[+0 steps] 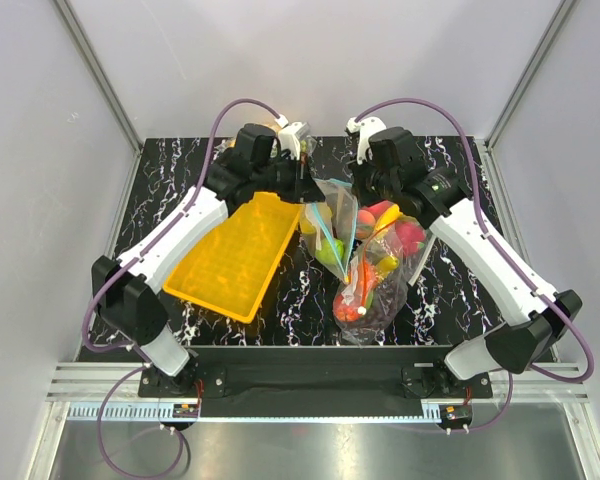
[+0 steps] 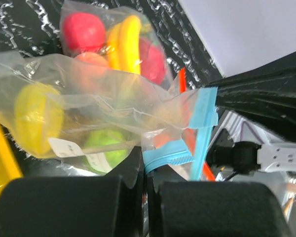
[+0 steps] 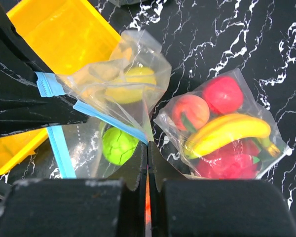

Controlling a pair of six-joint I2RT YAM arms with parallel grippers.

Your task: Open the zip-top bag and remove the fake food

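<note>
The left gripper (image 2: 144,163) and right gripper (image 3: 148,158) are each pressed together on 1 lip of the small clear plastic zip-top bag (image 1: 328,235), held up beside the yellow plastic tray (image 1: 230,255). Its blue zip strip (image 3: 96,114) seems to be parting, with the fake food (image 3: 119,145) not yet removed

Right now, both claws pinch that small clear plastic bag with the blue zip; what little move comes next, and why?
Probably ease them apart: the left gripper and right gripper are each shut on the blue strip of the small clear zip-top bag, bright green ball inside.
</note>
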